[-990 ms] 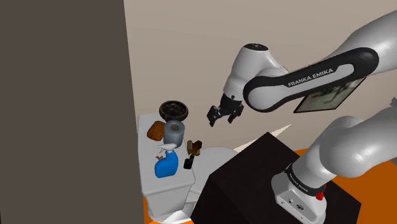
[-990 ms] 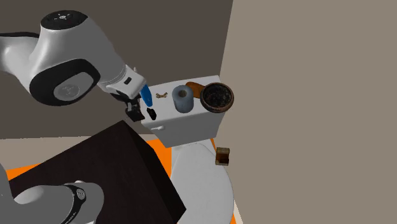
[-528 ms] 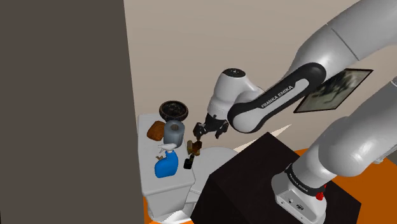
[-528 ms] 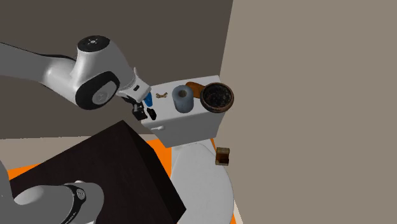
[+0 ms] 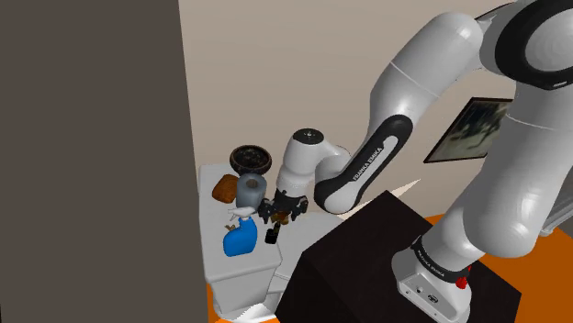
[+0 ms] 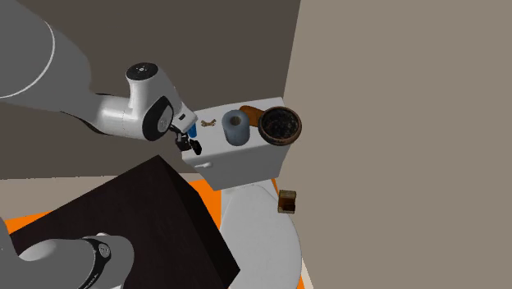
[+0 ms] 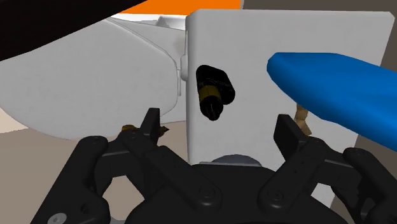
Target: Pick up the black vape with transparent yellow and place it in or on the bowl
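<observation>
The black tool (image 7: 217, 124), fingers spread wide, hovers over the black vape with a yellow band (image 7: 213, 92) lying near the edge of the white cistern lid (image 7: 254, 44), where a skewed closing might knock it off

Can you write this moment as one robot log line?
gripper: open, above black vape, not touching | vape: lying on white tank lid near blue bottle | bowl: no vape inside | grasp: not yet

blk vape (image 7: 212, 93) on tank (image 7: 331, 44) edge, bowl (image 5: 251, 159) apart
</observation>
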Tool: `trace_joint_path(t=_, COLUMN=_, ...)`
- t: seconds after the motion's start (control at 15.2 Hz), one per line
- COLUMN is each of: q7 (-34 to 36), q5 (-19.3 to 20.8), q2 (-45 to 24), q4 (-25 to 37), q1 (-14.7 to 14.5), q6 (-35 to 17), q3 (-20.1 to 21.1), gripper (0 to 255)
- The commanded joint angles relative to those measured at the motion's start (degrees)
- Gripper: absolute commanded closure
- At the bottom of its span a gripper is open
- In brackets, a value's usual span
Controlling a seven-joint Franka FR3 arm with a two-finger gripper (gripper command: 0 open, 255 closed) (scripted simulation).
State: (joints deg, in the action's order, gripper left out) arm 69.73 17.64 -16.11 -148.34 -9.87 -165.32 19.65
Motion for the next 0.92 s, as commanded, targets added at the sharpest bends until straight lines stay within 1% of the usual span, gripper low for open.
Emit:
trace_joint_path(t=0.0, q7=2.7, q5=2.8, q2=-3.0, q4=1.2, q1=-2.4, q6=-1.7, q3=-2.6, gripper=0)
trace_joint_path(t=0.4, q7=6.0, q5=6.7, q2=-8.3, q4=3.1, q1=-6.8, q6=-5.4, q3=-7.8, gripper=0)
trace_joint_path(t=0.86, q7=5.9, q5=6.7, q2=-8.3, q4=3.1, q1=-6.8, q6=-5.4, q3=-7.8, gripper=0)
